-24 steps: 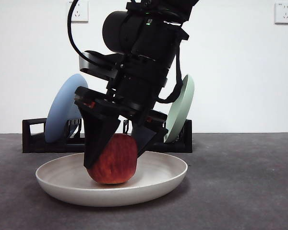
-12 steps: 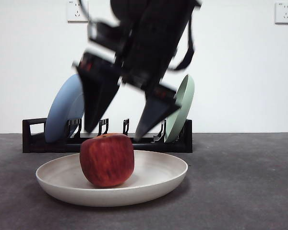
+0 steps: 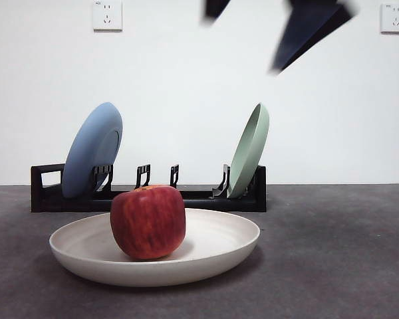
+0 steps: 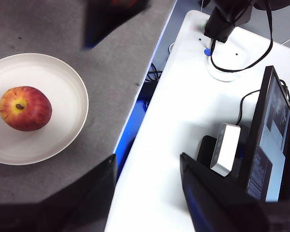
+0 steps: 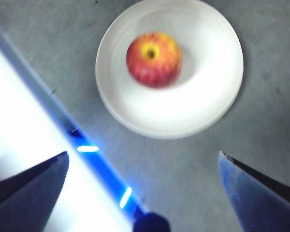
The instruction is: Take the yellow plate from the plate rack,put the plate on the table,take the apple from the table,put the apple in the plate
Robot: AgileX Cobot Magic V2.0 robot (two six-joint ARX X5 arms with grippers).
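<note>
The tabletop [image 3: 332, 266] is dark grey and mottled, and carries everything in question. At its back stands the plate rack [image 3: 146, 193], long, low and black, holding a blue plate [image 3: 92, 149] toward one end and a pale green plate [image 3: 249, 149] toward the other, both leaning in their slots, with vacant slots between them.

The yellow plate [image 3: 219, 246] is out of the rack and lies flat on the tabletop, in front of the rack and apart from it. It reads as cream rather than strong yellow. The apple [image 3: 148, 221] sits inside it, off centre, stem end up, resting on the plate's floor and touched by nothing.

The right end effector [image 5: 142, 183] is high above the plate, jaws spread wide and holding nothing; its wrist view looks straight down on plate and apple, blurred. In the front view only blurred dark tips show at the top edge. The left end effector [image 4: 147, 186] hangs out past the tabletop's edge, over a white desk [image 4: 183, 121], jaws parted and empty.

Judgement: all four steps appear complete, with the apple placed and released. What remains is clearing away. The next move calls only for the right arm to draw off to its waiting position without descending toward the plate.
</note>
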